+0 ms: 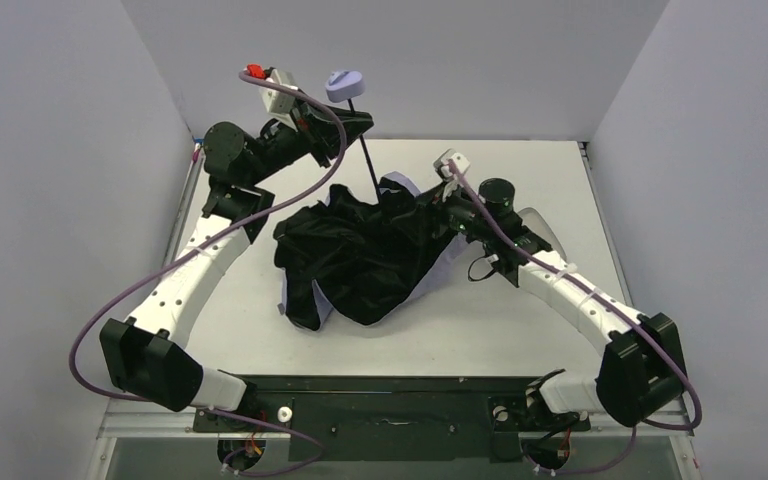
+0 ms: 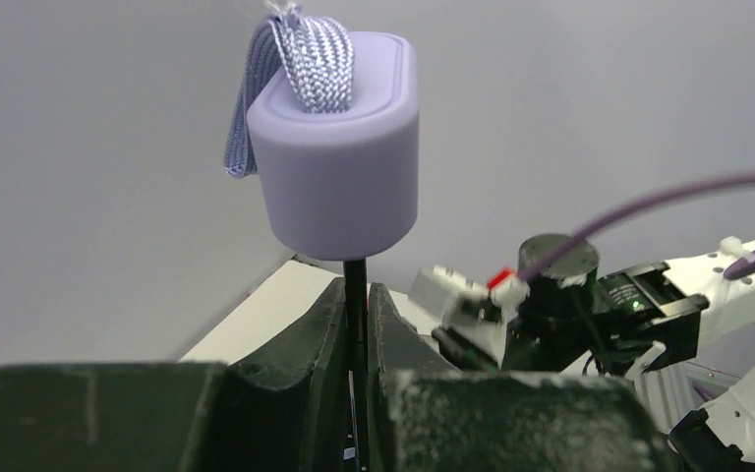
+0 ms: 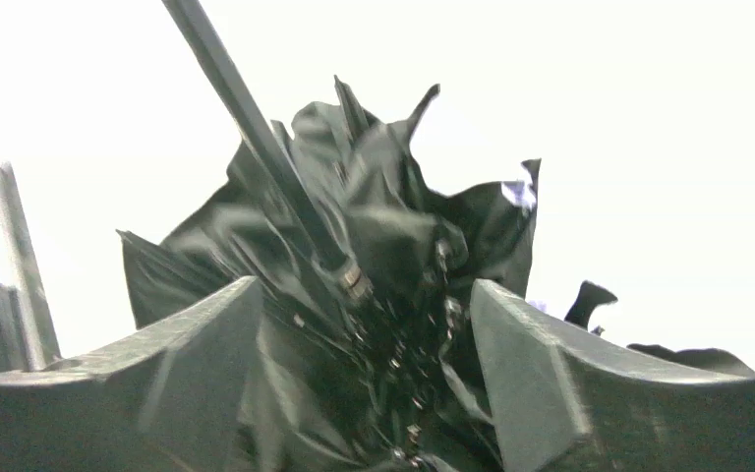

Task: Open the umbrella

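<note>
The umbrella lies half unfolded on the table, its black underside (image 1: 360, 258) crumpled and lilac edges showing. Its thin black shaft (image 1: 369, 158) rises to the lilac handle (image 1: 345, 84) at the back. My left gripper (image 1: 353, 124) is shut on the shaft just under the handle. In the left wrist view the handle (image 2: 339, 147) with its wrist loop stands above my left gripper (image 2: 356, 315), and the shaft (image 2: 356, 280) is pinched there. My right gripper (image 1: 430, 208) is set in the canopy. In the right wrist view it (image 3: 364, 334) closes around the bundle of ribs and fabric (image 3: 383, 285).
A flat pale oval pouch (image 1: 548, 228) lies on the table just behind the right arm. Grey walls stand at the left, right and back. The right arm (image 2: 649, 305) shows in the left wrist view.
</note>
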`<state>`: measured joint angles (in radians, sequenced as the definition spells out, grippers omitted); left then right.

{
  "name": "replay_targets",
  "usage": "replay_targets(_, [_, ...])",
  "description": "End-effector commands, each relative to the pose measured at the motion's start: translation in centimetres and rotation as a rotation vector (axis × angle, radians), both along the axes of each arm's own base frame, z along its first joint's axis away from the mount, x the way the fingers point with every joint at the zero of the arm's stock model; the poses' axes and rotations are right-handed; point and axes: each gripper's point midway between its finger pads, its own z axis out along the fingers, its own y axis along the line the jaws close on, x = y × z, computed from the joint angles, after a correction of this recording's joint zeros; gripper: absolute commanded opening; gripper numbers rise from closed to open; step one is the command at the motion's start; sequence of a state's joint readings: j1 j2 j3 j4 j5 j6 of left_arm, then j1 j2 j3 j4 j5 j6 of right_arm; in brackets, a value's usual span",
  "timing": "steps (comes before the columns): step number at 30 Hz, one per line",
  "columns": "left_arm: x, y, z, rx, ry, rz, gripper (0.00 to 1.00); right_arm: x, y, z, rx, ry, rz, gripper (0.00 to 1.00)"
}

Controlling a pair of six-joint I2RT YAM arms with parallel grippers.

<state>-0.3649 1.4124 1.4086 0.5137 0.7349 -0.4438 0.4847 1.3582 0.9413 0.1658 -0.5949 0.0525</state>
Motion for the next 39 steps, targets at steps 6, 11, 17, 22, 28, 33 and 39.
replay_targets(6, [-2.6, 0.0, 2.6, -0.025, -0.128, -0.015, 0.0, 3.2, -0.2, 6.6, 0.361, 0.156, -0.262, 0.18])
replay_targets(11, [-2.7, -0.2, 2.7, -0.023, -0.131, -0.01, 0.0, 3.7, 2.2, 3.8, 0.369, 0.29, -0.274, 0.1])
replay_targets(17, [-2.9, 0.0, 2.8, -0.009, -0.138, 0.011, 0.0, 3.1, 4.0, -0.4, 0.323, 0.377, -0.249, 0.09])
replay_targets(22, [-3.4, 0.4, 3.5, -0.013, -0.143, 0.019, 0.0, 3.6, 3.7, -5.7, 0.211, 0.434, -0.273, 0.11])
replay_targets(28, [-4.7, 0.8, 4.7, -0.013, -0.161, 0.007, 0.0, 6.3, 1.3, -11.5, 0.083, 0.477, -0.361, 0.32])
replay_targets(33, [-5.3, 1.3, 5.5, -0.018, -0.162, 0.004, 0.0, 7.8, -0.3, -13.6, 0.041, 0.499, -0.417, 0.59])
replay_targets(39, [-6.1, 2.1, 6.7, -0.023, -0.175, -0.027, 0.0, 9.3, -2.6, -15.2, 0.044, 0.54, -0.495, 0.72])
